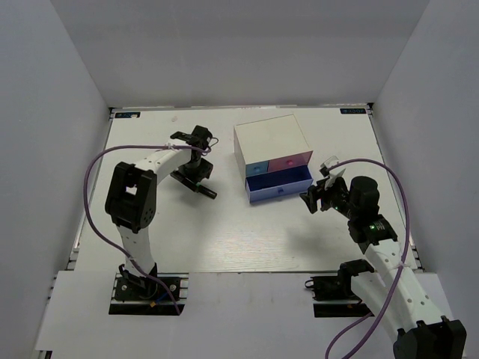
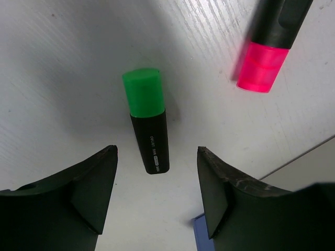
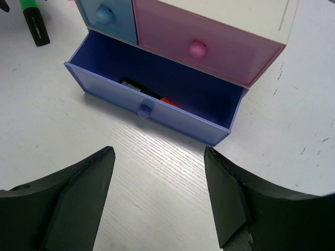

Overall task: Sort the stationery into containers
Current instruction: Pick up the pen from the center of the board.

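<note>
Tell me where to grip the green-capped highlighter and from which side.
Grip the black barrel of the green-capped highlighter from above, closing across its narrow width. It lies flat on the table, bare space either side, under the open left end effector.

Place: robot test cell in a lab, set up for recording.
Walls: plain white panels (image 1: 67, 67) boxing in the table on three sides, with no furniture or decor.
Table: white wood-grain top (image 1: 224, 239), lightly scuffed, with small blue labels (image 1: 127, 114) at the far corners.
Rig: left arm (image 1: 135, 202) and right arm (image 1: 389, 262), black and white, bolted to metal base plates (image 1: 146, 288) at the near edge.
Wiring: exposed purple cable (image 1: 85, 206) looping off each arm.
Props: pastel drawer box (image 1: 269, 138) and green-capped highlighter (image 2: 149, 130), laid out as test objects.
</note>
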You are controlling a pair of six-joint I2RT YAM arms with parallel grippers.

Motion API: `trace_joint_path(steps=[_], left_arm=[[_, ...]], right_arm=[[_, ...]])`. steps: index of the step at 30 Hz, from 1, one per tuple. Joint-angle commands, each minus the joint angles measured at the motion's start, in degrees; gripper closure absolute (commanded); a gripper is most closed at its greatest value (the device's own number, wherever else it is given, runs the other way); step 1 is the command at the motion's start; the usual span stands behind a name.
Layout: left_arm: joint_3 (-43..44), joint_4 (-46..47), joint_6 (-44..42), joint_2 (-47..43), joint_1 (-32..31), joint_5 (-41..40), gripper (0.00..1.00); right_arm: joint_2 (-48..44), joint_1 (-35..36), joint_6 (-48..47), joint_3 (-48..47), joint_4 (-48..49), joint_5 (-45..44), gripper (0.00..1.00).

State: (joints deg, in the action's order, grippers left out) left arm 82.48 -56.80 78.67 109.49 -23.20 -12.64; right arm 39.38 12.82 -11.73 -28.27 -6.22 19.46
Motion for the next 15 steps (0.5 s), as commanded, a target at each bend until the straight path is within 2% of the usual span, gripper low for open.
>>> trace_joint_path(steps=[1, 12, 15], left_arm=[[1.63, 0.02, -0.8, 0.54, 0.26, 0.43, 0.28], [-1.27, 1.77, -0.8, 1.78, 0.26, 0.43, 0.3], [-1.79, 2.39, -0.8, 1.78, 0.26, 0.43, 0.36]], right_arm=[[0.09, -0.16, 0.65, 0.23, 2.18, -0.39, 0.25], [0.18, -0.25, 1.18, 0.06, 2.7, -0.57, 0.25], [0.17, -0.16, 1.53, -0.03, 2.44, -0.57, 0.25]])
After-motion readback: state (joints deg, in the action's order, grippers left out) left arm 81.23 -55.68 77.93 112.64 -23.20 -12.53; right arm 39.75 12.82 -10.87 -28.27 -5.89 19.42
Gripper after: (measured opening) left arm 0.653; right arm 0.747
